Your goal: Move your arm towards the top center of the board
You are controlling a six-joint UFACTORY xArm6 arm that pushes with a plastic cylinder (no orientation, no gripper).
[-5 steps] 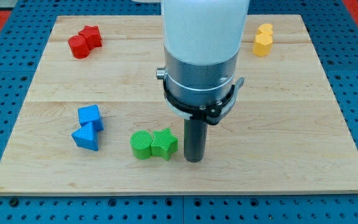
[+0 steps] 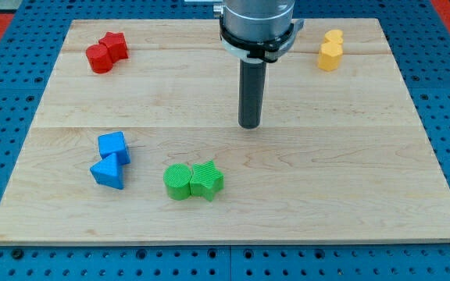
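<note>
My tip (image 2: 248,125) rests on the wooden board (image 2: 366,156) near its middle, a little to the view's right of centre. It touches no block. The green cylinder (image 2: 178,183) and the green star-like block (image 2: 207,180) lie below and to the left of the tip, touching each other. The arm's body reaches down from the view's top centre.
A red cylinder (image 2: 98,58) and a red star block (image 2: 116,46) sit at the top left. Two yellow blocks (image 2: 330,50) sit at the top right. A blue cube (image 2: 113,146) and a blue triangular block (image 2: 106,173) lie at the lower left.
My tip has moved from beside the green blocks toward the view's top, to about the board's middle. No block has moved.
</note>
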